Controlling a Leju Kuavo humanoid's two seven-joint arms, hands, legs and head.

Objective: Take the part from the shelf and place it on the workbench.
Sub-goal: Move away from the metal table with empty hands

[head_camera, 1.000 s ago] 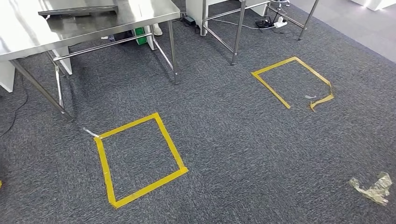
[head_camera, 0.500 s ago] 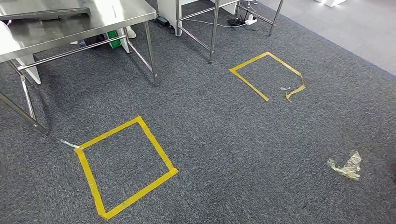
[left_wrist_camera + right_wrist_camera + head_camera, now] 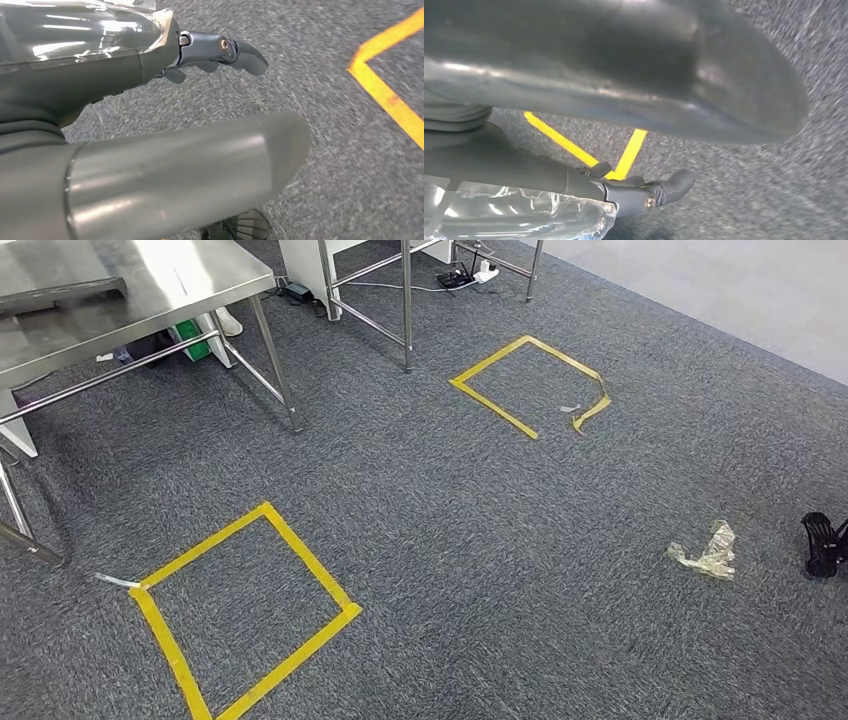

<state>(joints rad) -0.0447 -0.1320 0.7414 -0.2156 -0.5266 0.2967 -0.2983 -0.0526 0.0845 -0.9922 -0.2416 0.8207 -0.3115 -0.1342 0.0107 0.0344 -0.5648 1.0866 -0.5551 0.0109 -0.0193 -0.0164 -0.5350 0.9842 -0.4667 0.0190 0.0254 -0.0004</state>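
Looking across the grey carpet (image 3: 480, 520) from left to right, a steel worktop (image 3: 150, 280) stands at the far left on thin legs. A square of yellow tape (image 3: 310, 558) is stuck to the floor near it. A second yellow square (image 3: 493, 410) lies farther off, beside another steel frame, with one corner peeling loose. Well to the right sits a crumpled scrap of clear tape (image 3: 708, 552), and a small black ribbed object (image 3: 822, 540) stands at the very edge.

Seen from the left wrist, the left robot hand (image 3: 210, 50) is open and empty, itself wrapped in shiny clear plastic, carried above the carpet. From the right wrist, the right robot hand (image 3: 644, 192) is likewise open and empty, clear of the floor and not on the worktop.
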